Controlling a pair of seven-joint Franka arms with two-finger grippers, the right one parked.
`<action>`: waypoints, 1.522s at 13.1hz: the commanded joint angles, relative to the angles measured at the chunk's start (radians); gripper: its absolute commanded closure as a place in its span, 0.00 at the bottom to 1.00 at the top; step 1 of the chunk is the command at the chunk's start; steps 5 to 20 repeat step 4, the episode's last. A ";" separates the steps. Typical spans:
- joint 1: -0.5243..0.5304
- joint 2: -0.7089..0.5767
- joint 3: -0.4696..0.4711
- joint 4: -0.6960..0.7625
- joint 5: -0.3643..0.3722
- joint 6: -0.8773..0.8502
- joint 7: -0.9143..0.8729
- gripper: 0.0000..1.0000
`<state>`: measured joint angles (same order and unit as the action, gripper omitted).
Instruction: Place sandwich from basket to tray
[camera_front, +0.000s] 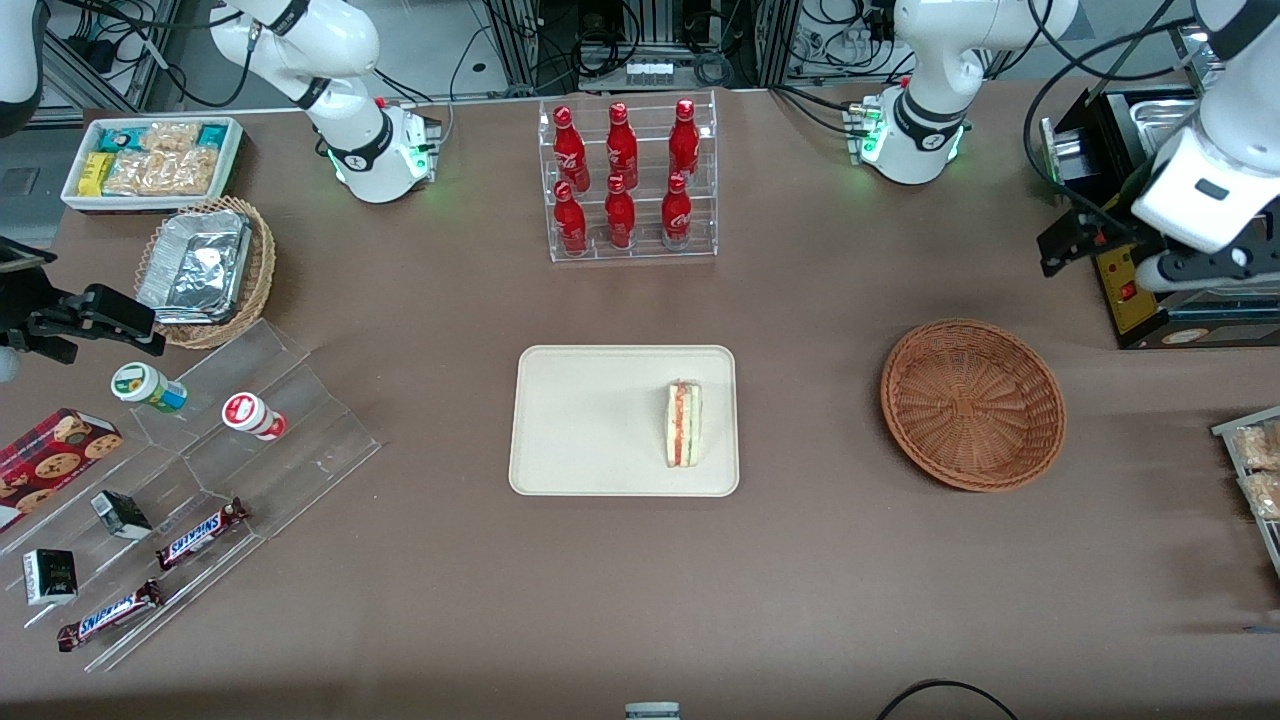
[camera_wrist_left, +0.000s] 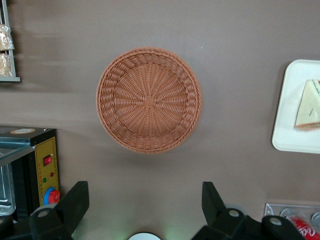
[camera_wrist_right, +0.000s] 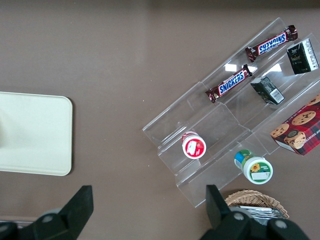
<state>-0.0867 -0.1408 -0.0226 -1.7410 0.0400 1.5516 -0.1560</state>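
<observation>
The gripper (camera_wrist_left: 142, 207) hangs high above the table, looking down on the basket (camera_wrist_left: 149, 100), jaws spread wide with nothing between them and touching nothing. The basket looks bare, as far as its weave shows. The sandwich (camera_front: 684, 422) stands on the tray (camera_front: 580, 420), near the edge closest to the basket.
</observation>
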 joint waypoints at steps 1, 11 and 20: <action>0.045 -0.060 -0.004 -0.058 -0.073 -0.013 0.046 0.00; 0.061 -0.023 0.003 0.001 -0.104 -0.016 0.110 0.00; 0.061 -0.023 0.003 0.001 -0.104 -0.016 0.110 0.00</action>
